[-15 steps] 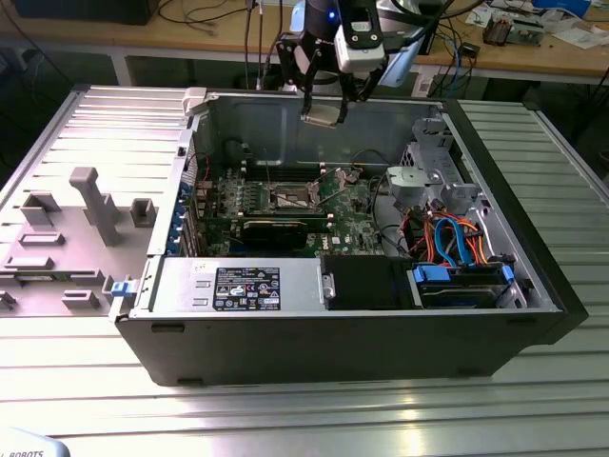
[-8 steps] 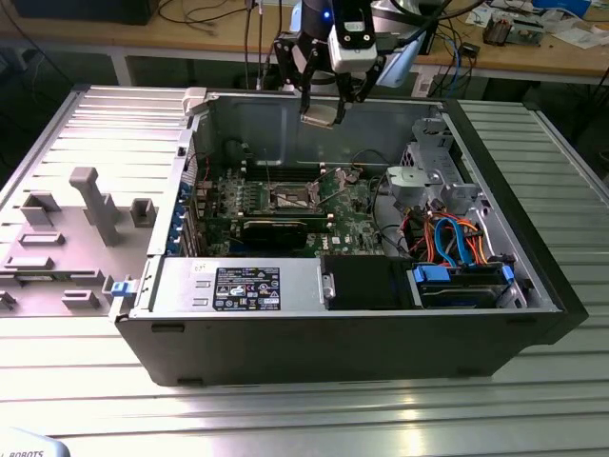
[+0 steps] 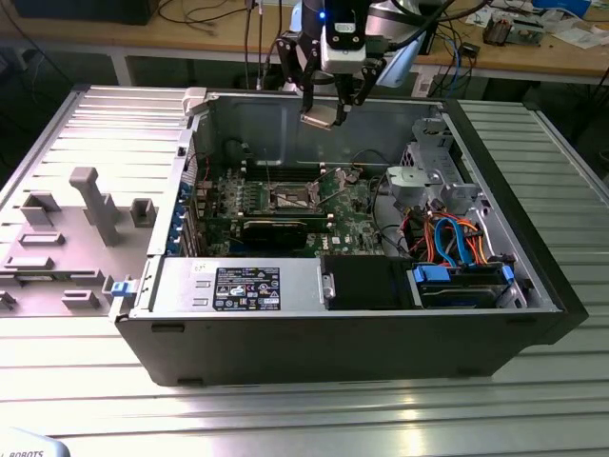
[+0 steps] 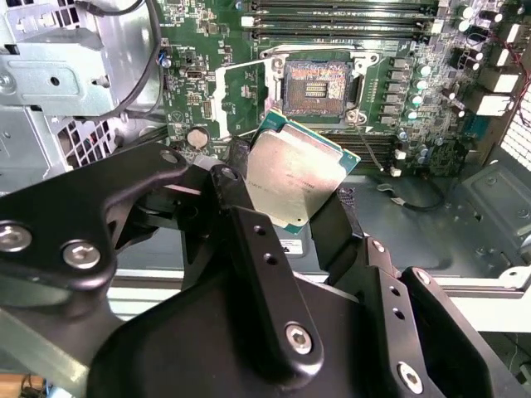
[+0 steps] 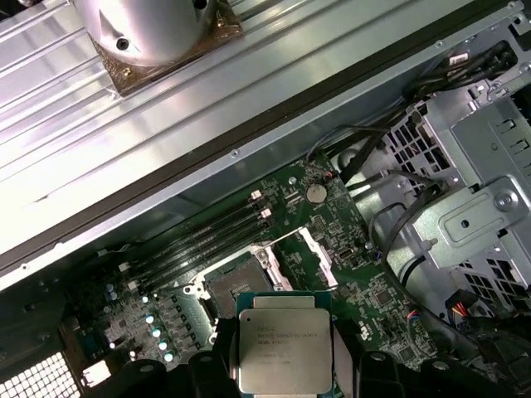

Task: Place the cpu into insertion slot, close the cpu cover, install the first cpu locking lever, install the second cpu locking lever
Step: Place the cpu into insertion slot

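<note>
My gripper point(image 3: 324, 107) hangs above the open computer case, shut on the cpu point(image 3: 319, 117), a small square chip with a silver-grey top. In the second wrist view the cpu point(image 4: 299, 177) point(image 5: 284, 348) sits tilted between the black fingers point(image 4: 238, 186), held by two opposite edges. Below it on the green motherboard the insertion slot point(image 4: 319, 83) point(image 5: 231, 287) point(image 3: 289, 199) lies bare, its dark centre uncovered. The cpu cover point(image 4: 237, 96) point(image 5: 313, 251) stands swung open at one side of the socket. The chip is well above the board and apart from the socket.
A black graphics card point(image 3: 276, 228) lies in front of the socket. A silver drive cage point(image 3: 428, 179) and blue and orange cables point(image 3: 459, 246) fill the exterior view's right of the case. Memory slots point(image 5: 207, 236) run beside the socket. A grey plate with holders lies on the exterior view's left.
</note>
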